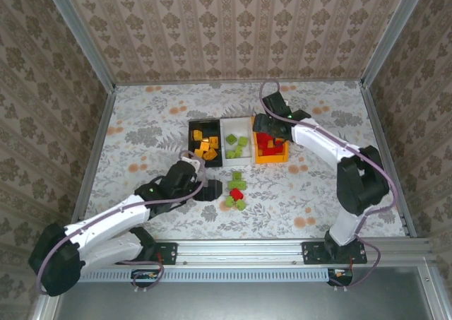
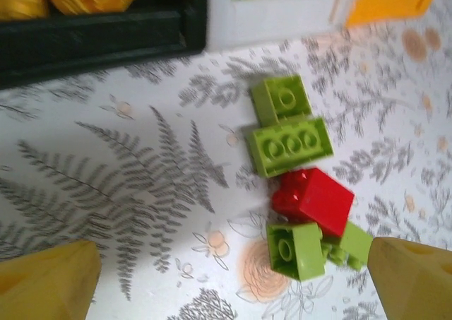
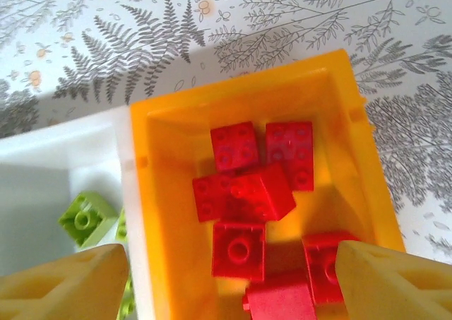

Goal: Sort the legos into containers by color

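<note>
Three bins stand in a row mid-table: black bin (image 1: 192, 131) with orange-yellow legos (image 1: 205, 147), white bin (image 1: 233, 126) with green legos (image 1: 236, 146), orange bin (image 1: 270, 158) with red legos (image 3: 244, 186). A loose cluster lies on the table in front: several green legos (image 2: 289, 143) and one red lego (image 2: 314, 196). My left gripper (image 1: 212, 190) is open, low over the table just left of that cluster, nothing between its fingers (image 2: 49, 277). My right gripper (image 1: 267, 126) hangs open above the orange bin, its fingers (image 3: 392, 281) empty.
Metal rails frame the table on the left, right and near sides, and patterned walls (image 1: 233, 23) enclose it. The patterned tabletop (image 1: 141, 122) spreads left of the bins and to the right of the orange bin.
</note>
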Controlling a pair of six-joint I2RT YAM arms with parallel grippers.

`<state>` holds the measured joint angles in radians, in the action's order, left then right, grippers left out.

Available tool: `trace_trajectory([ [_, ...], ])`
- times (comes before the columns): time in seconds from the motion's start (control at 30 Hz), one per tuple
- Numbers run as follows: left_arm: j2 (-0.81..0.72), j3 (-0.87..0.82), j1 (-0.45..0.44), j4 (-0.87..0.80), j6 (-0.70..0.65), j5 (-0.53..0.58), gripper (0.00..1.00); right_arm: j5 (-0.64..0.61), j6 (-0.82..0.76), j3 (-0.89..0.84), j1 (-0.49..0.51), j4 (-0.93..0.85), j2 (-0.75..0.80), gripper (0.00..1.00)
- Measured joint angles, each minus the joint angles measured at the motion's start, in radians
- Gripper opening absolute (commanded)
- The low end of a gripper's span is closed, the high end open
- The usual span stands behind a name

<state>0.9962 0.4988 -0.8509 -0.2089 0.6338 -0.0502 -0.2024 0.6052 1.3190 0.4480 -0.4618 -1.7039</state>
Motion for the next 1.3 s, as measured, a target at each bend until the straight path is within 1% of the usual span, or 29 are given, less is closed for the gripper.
trace_trajectory([
  [0.17,0.153,0.051,-0.114,0.006,-0.044,0.000,0.86,0.007,0.003,-0.153,0.049,0.023,0.180,0.80],
  [0.33,0.317,0.116,-0.192,0.021,-0.083,0.006,0.78,0.023,0.016,-0.283,0.078,0.039,0.266,0.80],
  [0.5,0.418,0.151,-0.210,0.042,-0.103,0.013,0.68,0.026,0.027,-0.358,0.080,0.037,0.343,0.80],
  [0.77,0.450,0.167,-0.210,0.080,-0.112,0.026,0.50,0.026,0.030,-0.396,0.085,0.043,0.450,0.80],
  [0.87,0.464,0.179,-0.210,0.083,-0.111,0.032,0.49,0.026,0.031,-0.409,0.085,0.043,0.466,0.80],
  [1.0,0.463,0.181,-0.210,0.082,-0.111,0.040,0.50,0.026,0.031,-0.415,0.085,0.043,0.479,0.80],
  [1.2,0.399,0.151,-0.210,0.037,-0.100,0.080,0.60,0.026,0.031,-0.425,0.085,0.042,0.498,0.81],
  [1.3,0.358,0.136,-0.210,0.013,-0.095,0.088,0.63,0.026,0.031,-0.425,0.085,0.043,0.502,0.81],
])
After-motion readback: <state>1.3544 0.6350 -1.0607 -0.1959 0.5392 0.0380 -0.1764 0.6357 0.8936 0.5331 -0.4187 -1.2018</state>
